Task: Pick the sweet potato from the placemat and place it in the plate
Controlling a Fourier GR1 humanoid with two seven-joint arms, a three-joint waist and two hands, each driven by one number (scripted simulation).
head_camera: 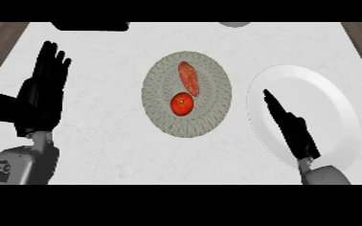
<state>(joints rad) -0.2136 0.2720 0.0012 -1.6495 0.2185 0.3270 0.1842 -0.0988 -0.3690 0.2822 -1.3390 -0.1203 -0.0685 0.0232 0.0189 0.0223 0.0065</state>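
An orange-brown sweet potato [188, 78] lies on the upper part of a round grey woven placemat [161, 110] in the middle of the counter. A red tomato [182, 104] sits just below it on the same mat. To the right is a white plate [322, 96] with nothing lying on it. My right hand [293, 129] hovers over the plate's left part, fingers straight and pointing up-left toward the mat, holding nothing. At the left edge my left hand [42, 93] rests open, fingers up.
A black object [90, 26] lies along the far edge at the upper left. A grey rounded thing [234, 24] peeks in at the top. Wooden strips border the white counter at both upper corners.
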